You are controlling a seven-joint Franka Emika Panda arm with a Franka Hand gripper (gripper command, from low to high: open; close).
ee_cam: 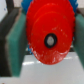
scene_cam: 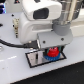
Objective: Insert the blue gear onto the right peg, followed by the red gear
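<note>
The red gear (scene_cam: 52, 51) sits between the fingers of my gripper (scene_cam: 52, 49), directly over the blue gear (scene_cam: 49, 58), whose toothed rim shows just beneath it on the base plate (scene_cam: 34, 60). In the wrist view the red gear (ee_cam: 49, 31) fills the middle, with a dark centre hole. Bits of the blue gear (ee_cam: 33, 50) peek out behind its edge. One finger (ee_cam: 14, 44) presses on one side of the red gear and the other finger (ee_cam: 80, 35) on the opposite side. The gripper is shut on the red gear. The peg's light tip shows in the red gear's centre hole.
The base plate is a white panel with a black border, lying on a white table (scene_cam: 15, 70). A black cable (scene_cam: 12, 44) runs across the table at the exterior view's left. The arm's white body (scene_cam: 42, 15) looms over the plate.
</note>
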